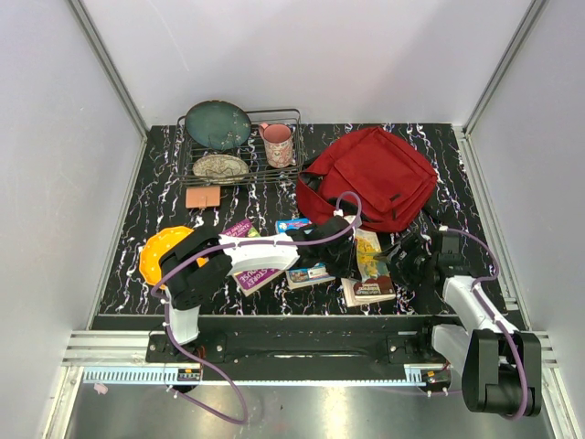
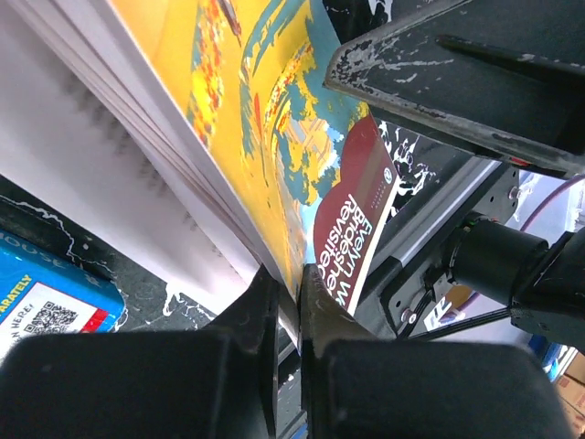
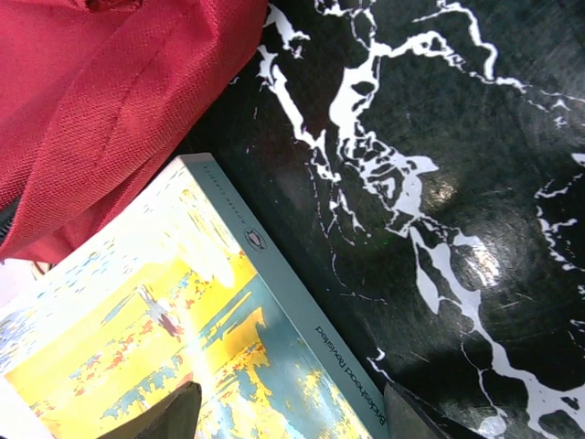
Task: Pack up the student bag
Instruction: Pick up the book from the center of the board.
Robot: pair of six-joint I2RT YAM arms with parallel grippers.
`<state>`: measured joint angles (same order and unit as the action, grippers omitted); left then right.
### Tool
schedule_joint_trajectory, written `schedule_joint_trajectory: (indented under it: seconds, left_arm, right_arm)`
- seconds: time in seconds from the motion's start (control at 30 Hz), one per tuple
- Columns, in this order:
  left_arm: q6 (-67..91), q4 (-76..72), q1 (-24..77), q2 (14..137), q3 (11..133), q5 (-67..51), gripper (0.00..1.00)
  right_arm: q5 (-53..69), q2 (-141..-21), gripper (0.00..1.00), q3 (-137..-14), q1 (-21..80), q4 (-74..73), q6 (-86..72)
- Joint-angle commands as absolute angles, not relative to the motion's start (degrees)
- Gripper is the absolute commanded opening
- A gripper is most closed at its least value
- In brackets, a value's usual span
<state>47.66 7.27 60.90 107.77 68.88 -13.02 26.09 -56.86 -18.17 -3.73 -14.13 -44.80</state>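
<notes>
Left gripper (image 2: 291, 283) clamps the yellow paperback (image 2: 247, 119) by its edge, right gripper (image 3: 292, 416) hangs spread and empty above it, red bag (image 1: 370, 178) lies just behind at back right: book pickup looks under way, and next the right gripper closes on the book and the left lets go.

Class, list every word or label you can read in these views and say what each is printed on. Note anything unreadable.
"Brideshead Revisited": spine of the yellow paperback.
"Evelyn W...", "Bridesh... Revisite...": dark-red cover panel, partly cut off.
"ARATELY", "HERE!": blue packet, cut off, beside a QR code.
Top view: lettering on the pink book and the other covers is too small to read.
</notes>
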Motion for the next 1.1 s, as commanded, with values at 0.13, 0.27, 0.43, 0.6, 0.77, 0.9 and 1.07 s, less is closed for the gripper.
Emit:
schedule_joint_trajectory:
  seconds: [0.13, 0.27, 0.43, 0.6, 0.77, 0.9, 1.07]
  left_arm:
    - [43.3, 4.8, 62.4, 102.6, 67.3, -12.0, 0.0]
    - [40.8, 5.2, 62.6, 94.9, 64.4, -11.3, 0.0]
    - [38.5, 7.7, 62.5, 86.5, 62.9, -9.3, 0.0]
    - [35.3, 10.0, 62.5, 83.9, 64.2, -9.1, 0.0]
    - [33.5, 9.5, 62.5, 82.5, 64.4, -9.3, 0.0]
    - [32.8, 7.0, 62.5, 82.2, 64.0, -10.8, 0.0]
    - [31.7, 5.0, 62.5, 80.9, 63.9, -11.7, 0.0]
  right_arm:
    - [26.7, -53.8, 0.98, -18.1, -3.0, -20.6, -44.9]
    - [27.5, -50.1, 1.0, -19.6, -3.0, -22.7, -45.1]
    - [35.4, -44.9, 1.0, -20.5, -3.0, -21.4, -43.1]
    - [46.3, -38.2, 1.0, -19.5, -3.0, -12.6, -47.8]
    - [51.4, -35.2, 1.0, -19.8, -3.0, -6.4, -51.8]
    - [52.9, -38.1, 1.0, -20.0, -3.0, -5.4, -51.4]
    - [49.7, -41.7, 1.0, -20.3, -3.0, -10.5, -45.6]
